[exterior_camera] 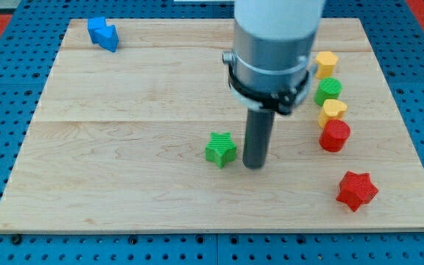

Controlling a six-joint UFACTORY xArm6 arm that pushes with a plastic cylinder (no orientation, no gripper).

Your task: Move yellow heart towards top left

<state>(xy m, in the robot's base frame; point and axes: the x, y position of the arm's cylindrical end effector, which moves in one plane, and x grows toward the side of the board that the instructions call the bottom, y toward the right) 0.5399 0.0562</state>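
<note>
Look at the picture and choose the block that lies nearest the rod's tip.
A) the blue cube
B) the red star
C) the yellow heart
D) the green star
D: my tip stands just to the view's right of the green star near the board's middle, while the yellow heart sits in the column at the view's right.

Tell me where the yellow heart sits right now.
The yellow heart sits near the board's right edge in the camera view, between the green block above it and the red block below, well right of my tip.
</note>
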